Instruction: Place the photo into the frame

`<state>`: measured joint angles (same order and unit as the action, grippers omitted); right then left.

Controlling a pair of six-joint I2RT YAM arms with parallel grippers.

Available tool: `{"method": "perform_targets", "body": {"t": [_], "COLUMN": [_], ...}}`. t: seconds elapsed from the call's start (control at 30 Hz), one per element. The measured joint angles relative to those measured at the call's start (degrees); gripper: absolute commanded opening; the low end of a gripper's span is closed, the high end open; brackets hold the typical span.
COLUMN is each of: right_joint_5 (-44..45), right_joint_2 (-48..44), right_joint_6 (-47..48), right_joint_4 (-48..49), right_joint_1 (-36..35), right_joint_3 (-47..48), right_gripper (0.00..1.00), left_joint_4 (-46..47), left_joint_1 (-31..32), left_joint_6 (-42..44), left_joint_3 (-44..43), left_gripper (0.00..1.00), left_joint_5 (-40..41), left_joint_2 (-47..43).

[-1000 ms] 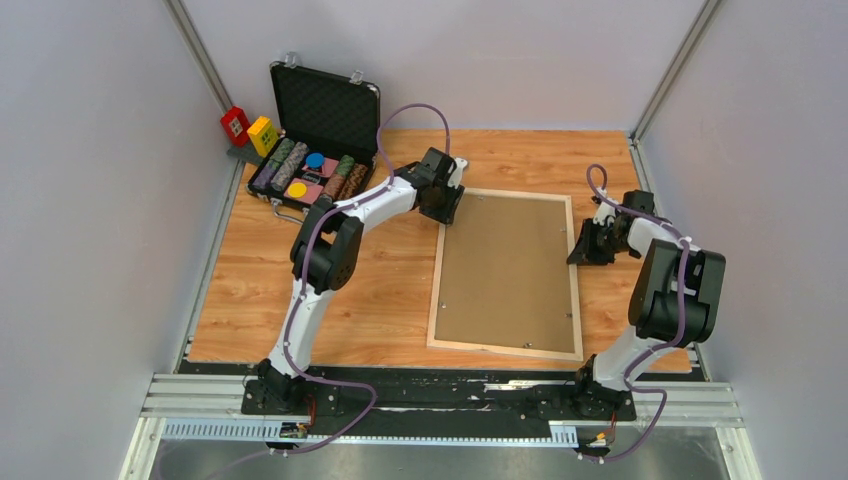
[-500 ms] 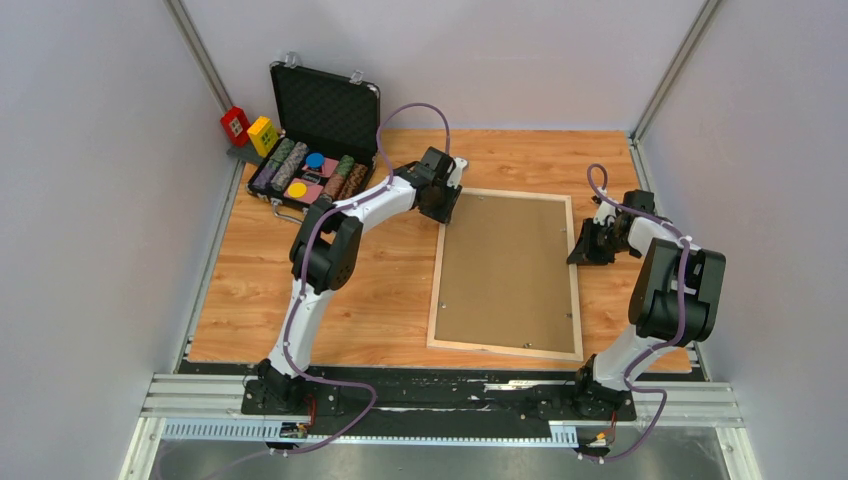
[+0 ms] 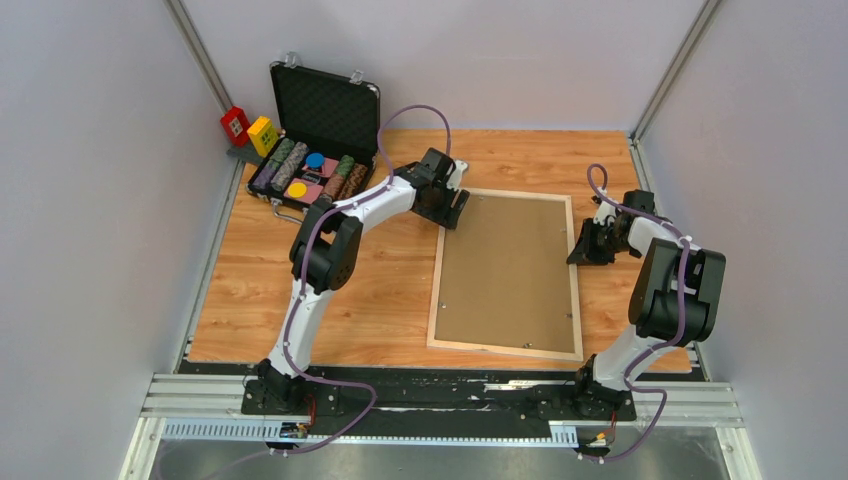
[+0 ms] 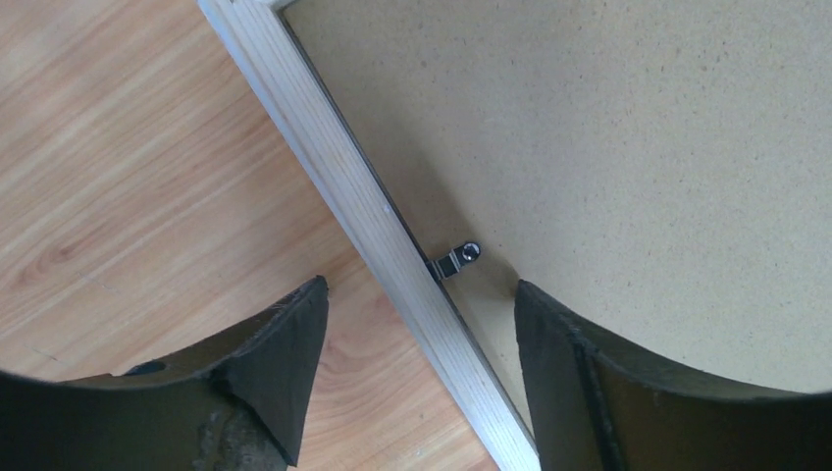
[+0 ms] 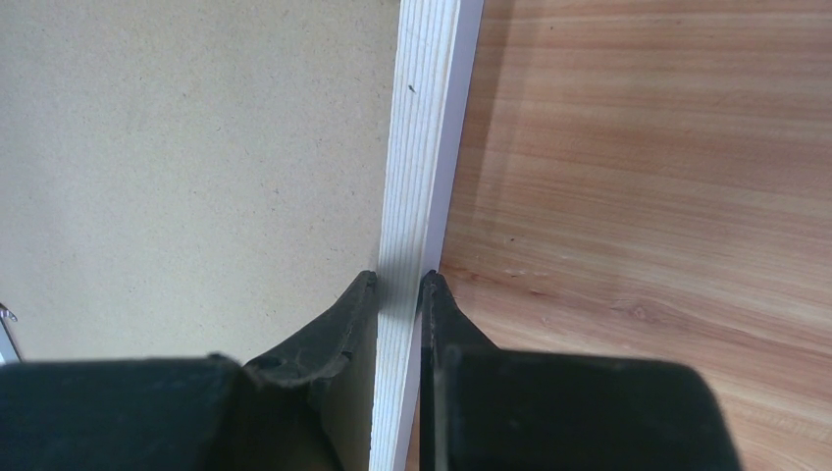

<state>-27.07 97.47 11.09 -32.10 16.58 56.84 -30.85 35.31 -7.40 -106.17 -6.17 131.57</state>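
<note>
1. Tabletop (image 3: 330,290): orange-brown wood grain between pale walls. The arm bases stand at its 6 o'clock edge.

2. Frame (image 3: 505,350): pale wood. It lies flat on the tabletop between centre and 3 o'clock, back side up. Its long rails run from 12 to 6 o'clock.

3. Backing board (image 3: 508,270): plain brown, seated inside the frame and filling it rail to rail. The photo is not visible from any view.

4. Black case (image 3: 325,110): stands open at the tabletop's 11 o'clock corner, foam-lined lid upright. Rows of coloured chips (image 3: 310,170) fill the tray.

5. Left arm (image 3: 320,250): reaches from 7 o'clock to the frame's 11 o'clock corner.

6. Right arm (image 3: 675,285): folded at the 3 o'clock side.

7. Left gripper (image 4: 417,289): jaws spread wide, holding nothing. They straddle the frame's 9 o'clock rail, one finger over bare tabletop and the other over the backing board.

8. Right gripper (image 5: 399,280): jaws pinched tight on the frame's 3 o'clock rail, one finger on the board side and one on the tabletop side.

9. Red box (image 3: 235,124) and yellow box (image 3: 262,133): side by side at 9 o'clock of the case lid, off the wood surface.

10. Metal clip (image 4: 459,258): small, fixed at the inner edge of the 9 o'clock rail, its end lying on the backing board between the left jaws.
</note>
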Motion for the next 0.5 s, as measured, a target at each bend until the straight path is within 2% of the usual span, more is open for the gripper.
{"method": "perform_targets", "body": {"t": [0.13, 0.37, 0.5], "right_joint_5": [0.00, -0.02, -0.35], "right_joint_2": [0.00, 0.63, 1.20], "right_joint_6": [-0.02, -0.07, -0.26], "right_joint_4": [-0.02, 0.72, 1.55], "right_joint_1": [0.00, -0.07, -0.33], "right_joint_3": [0.02, 0.04, 0.11], "right_gripper": [0.12, 0.39, 0.47], "left_joint_4": [-1.38, -4.63, -4.68], "left_joint_1": [0.00, -0.59, -1.44], "left_joint_6": [0.02, 0.31, 1.18], "left_joint_3": [0.00, 0.66, 1.64], "left_gripper": [0.86, 0.90, 0.93], "left_joint_5": [-0.61, -1.81, -2.12], "left_joint_2": [-0.31, -1.99, -4.48]}}
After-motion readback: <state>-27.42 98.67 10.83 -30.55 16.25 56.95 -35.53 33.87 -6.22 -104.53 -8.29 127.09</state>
